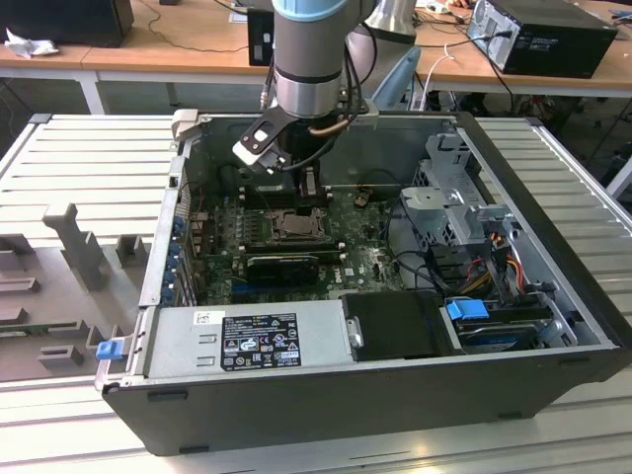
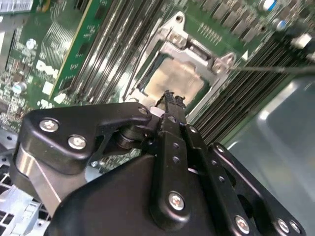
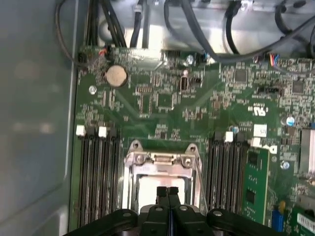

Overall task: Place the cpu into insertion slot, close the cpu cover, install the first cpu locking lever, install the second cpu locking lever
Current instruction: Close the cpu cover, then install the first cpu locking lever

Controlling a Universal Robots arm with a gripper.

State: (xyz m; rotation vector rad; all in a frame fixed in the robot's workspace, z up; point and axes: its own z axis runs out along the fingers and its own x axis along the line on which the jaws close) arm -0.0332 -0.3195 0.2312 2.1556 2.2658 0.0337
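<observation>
The gripper (image 3: 167,191) is hovering with its two fingers pressed together, holding nothing, its tips hanging just above the chip (image 3: 147,192). The chip is lying flat inside the socket (image 1: 280,229) on the green board (image 3: 162,98). The silver cover (image 3: 147,158) is looking as if it is lying down around the chip, though I cannot tell whether it is fully seated. A thin wire lever (image 3: 199,179) is running along one side of the socket, seemingly not hooked. The risk is the tips pressing on the bare chip top, or slipping off the narrow lever and scraping the memory slots (image 3: 98,182) beside it. An unseated cover would be jamming the lever.
</observation>
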